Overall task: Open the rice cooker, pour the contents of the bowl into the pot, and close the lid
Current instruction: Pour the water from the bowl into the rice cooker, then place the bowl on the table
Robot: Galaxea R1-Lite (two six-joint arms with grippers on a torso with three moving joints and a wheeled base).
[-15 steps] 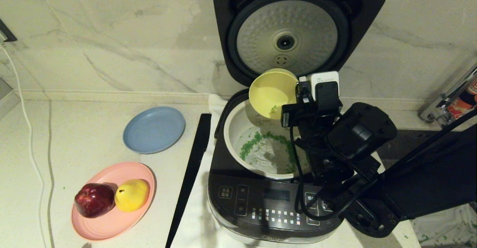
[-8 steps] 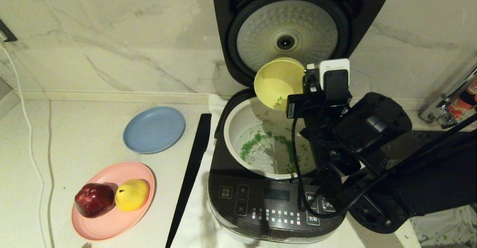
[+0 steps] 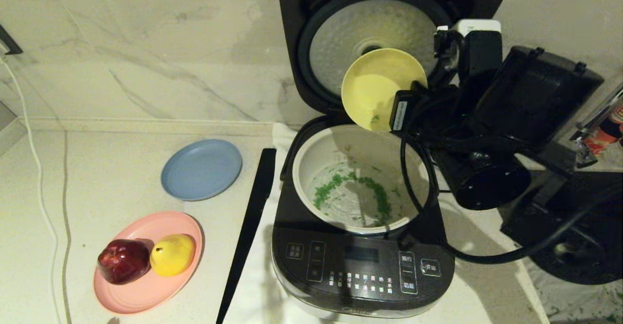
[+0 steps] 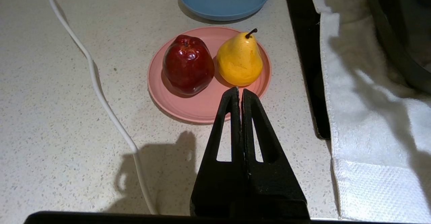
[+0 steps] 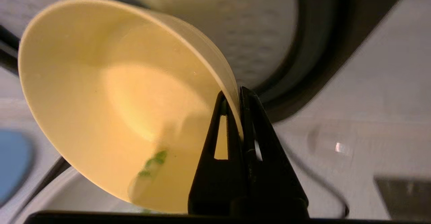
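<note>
The rice cooker (image 3: 362, 265) stands with its lid (image 3: 389, 3) up, the dimpled silver underside facing me. Inside, the cream-white pot (image 3: 311, 168) holds a ring of green bits (image 3: 331, 188) on its floor. My right gripper (image 5: 235, 94) is shut on the rim of the pale-yellow bowl (image 3: 375, 85). The bowl is tipped on its side above the pot's back edge, in front of the lid. A few green bits (image 5: 153, 161) still cling inside the bowl (image 5: 118, 99). My left gripper (image 4: 239, 90) is shut and empty, parked over the counter near the pink plate.
Left of the cooker lie a blue plate (image 3: 201, 169) and a pink plate (image 3: 146, 295) with a red apple (image 3: 123, 261) and a yellow pear (image 3: 173, 254). A black strip (image 3: 248, 231) and a white cloth (image 3: 253, 290) border the cooker. A white cable (image 3: 39, 192) runs along the far left.
My right arm has lifted the tilted bowl up and to the right, from just over the pot to a spot in front of the lid. The pot's green bits now show unobstructed.
</note>
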